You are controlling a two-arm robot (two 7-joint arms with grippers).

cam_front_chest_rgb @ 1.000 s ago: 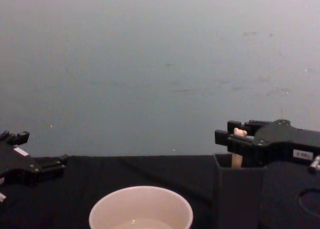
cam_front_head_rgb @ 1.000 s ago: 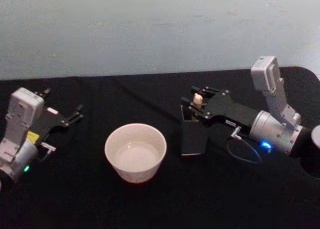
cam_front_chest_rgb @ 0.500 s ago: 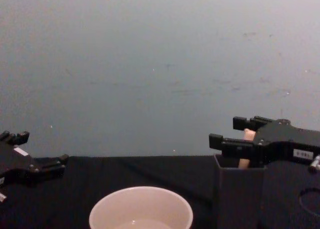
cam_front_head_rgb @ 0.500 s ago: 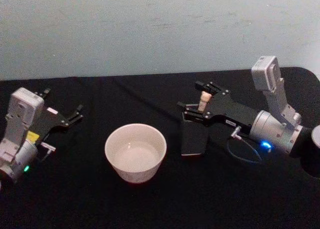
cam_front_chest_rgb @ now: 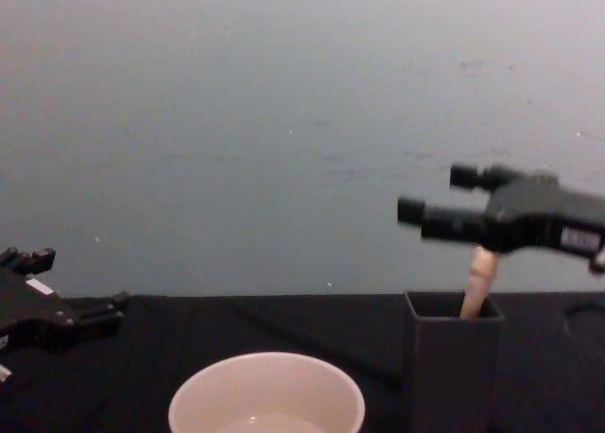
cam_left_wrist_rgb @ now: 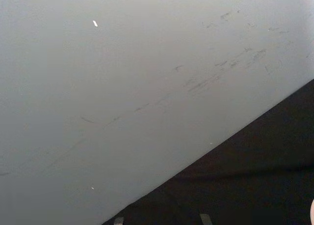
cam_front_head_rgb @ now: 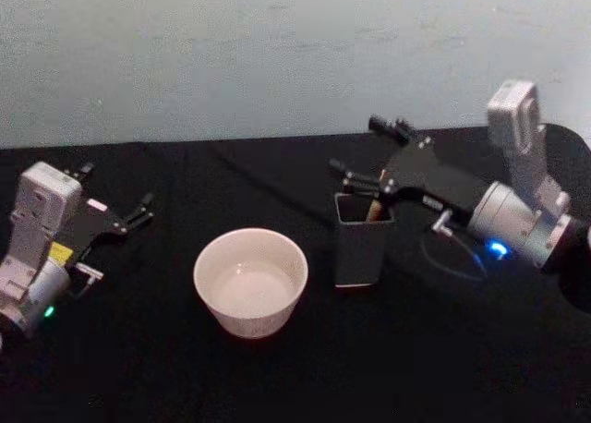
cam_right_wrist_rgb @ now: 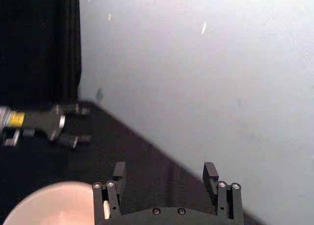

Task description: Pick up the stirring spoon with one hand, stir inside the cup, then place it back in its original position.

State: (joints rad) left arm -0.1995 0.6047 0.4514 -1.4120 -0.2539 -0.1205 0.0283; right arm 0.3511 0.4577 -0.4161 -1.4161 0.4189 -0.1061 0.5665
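The cup (cam_front_head_rgb: 250, 281) sits nearest on the black table (cam_front_head_rgb: 277, 377), with the dark holder (cam_front_head_rgb: 359, 250) just beside it on the right. The stirring spoon (cam_front_chest_rgb: 479, 282) leans inside the holder. Above it hovers the right gripper (cam_front_head_rgb: 371, 151), fingers apart and empty; the left gripper (cam_front_head_rgb: 115, 197) rests at the table's left, also spread.

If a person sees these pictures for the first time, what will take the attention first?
Probably the cup, pale against the black table near the middle. Next, the right gripper, open, hangs above the dark holder box just right of the cup, where the stirring spoon leans with its peach handle sticking out. The left gripper sits open at the table's left side.
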